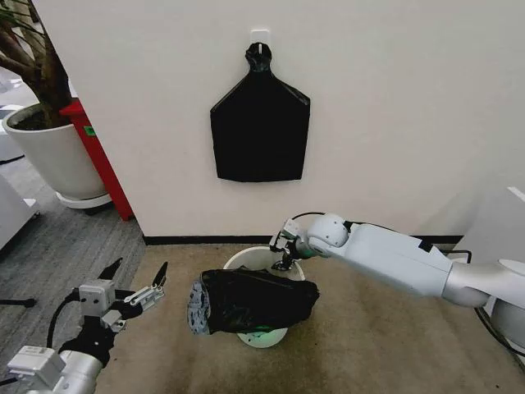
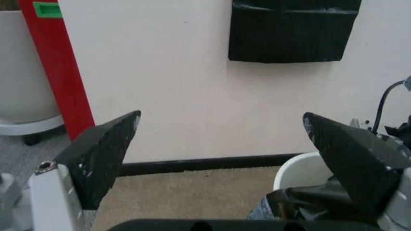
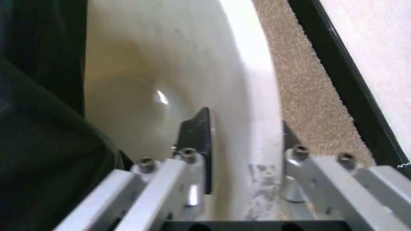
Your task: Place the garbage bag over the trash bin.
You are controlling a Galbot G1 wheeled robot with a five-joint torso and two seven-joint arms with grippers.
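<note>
The cream-white trash bin (image 1: pixel 261 256) stands on the carpet by the wall. The glossy black garbage bag (image 1: pixel 250 300) lies bunched across its front half, covering the near rim and hanging down the wall. My right gripper (image 1: pixel 285 249) is at the bin's far rim. In the right wrist view my right gripper (image 3: pixel 244 120) straddles that rim, one finger (image 3: pixel 196 137) inside the bin (image 3: pixel 147 72), the other outside, with the bag (image 3: pixel 38 144) beside it. My left gripper (image 1: pixel 135 283) hangs open to the left of the bin, apart from it. Its wrist view shows my left gripper (image 2: pixel 222 117), the bin (image 2: pixel 301 173) and the bag (image 2: pixel 308 204).
A flat black bag bundle (image 1: pixel 259 123) hangs from a wall hook above the bin. A large white plant pot (image 1: pixel 49 152) and a red panel (image 1: pixel 98 156) stand at the far left. Black skirting (image 1: pixel 189 240) runs along the wall's foot. Open carpet lies around the bin.
</note>
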